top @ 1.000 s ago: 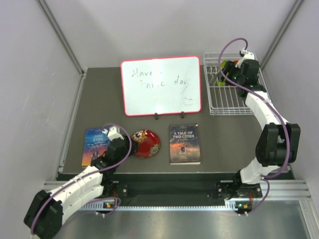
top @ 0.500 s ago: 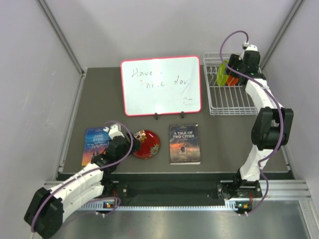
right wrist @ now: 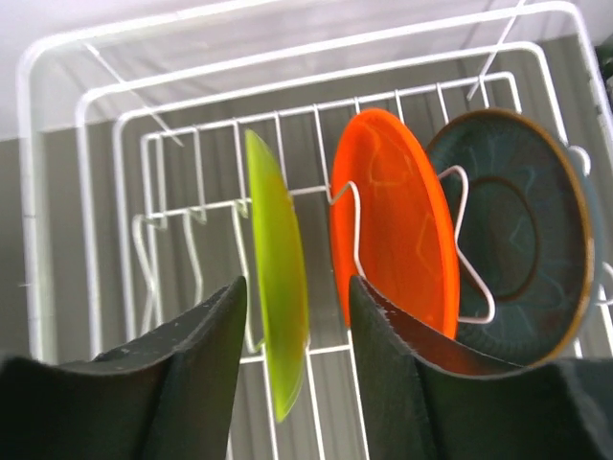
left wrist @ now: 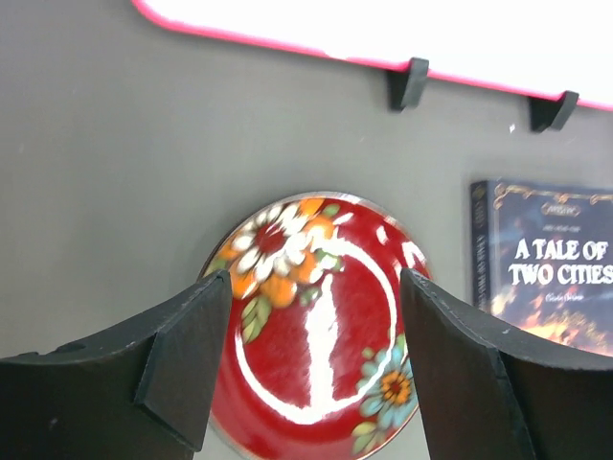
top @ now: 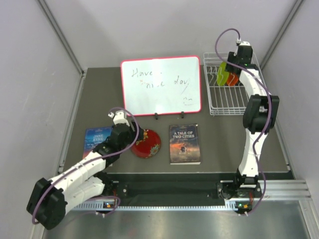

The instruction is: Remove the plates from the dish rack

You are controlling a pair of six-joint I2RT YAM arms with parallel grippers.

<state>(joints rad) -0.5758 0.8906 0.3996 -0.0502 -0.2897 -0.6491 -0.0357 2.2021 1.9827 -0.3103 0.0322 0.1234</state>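
Observation:
The dark red flowered plate (left wrist: 321, 326) lies flat on the dark table, and my left gripper (left wrist: 316, 364) hovers over it, open, a finger on either side without touching it. In the top view this plate (top: 147, 143) sits just right of the left gripper (top: 130, 135). The white wire dish rack (top: 224, 107) stands at the back right. The lime green plate (right wrist: 278, 307), orange plate (right wrist: 397, 230) and teal plate (right wrist: 522, 240) stand upright in its slots. My right gripper (right wrist: 297, 297) is open and straddles the green plate's edge, with a gap on both sides.
A red-framed whiteboard (top: 160, 85) stands on feet at the back middle. A dark book (top: 184, 144) lies right of the red plate. A blue book (top: 95, 139) lies partly under the left arm. Grey walls enclose the table on three sides.
The left jaws have widened and the left arm has risen and shifted toward the back. The right gripper has moved toward the rack's back, over the green plate, and its jaws have narrowed.

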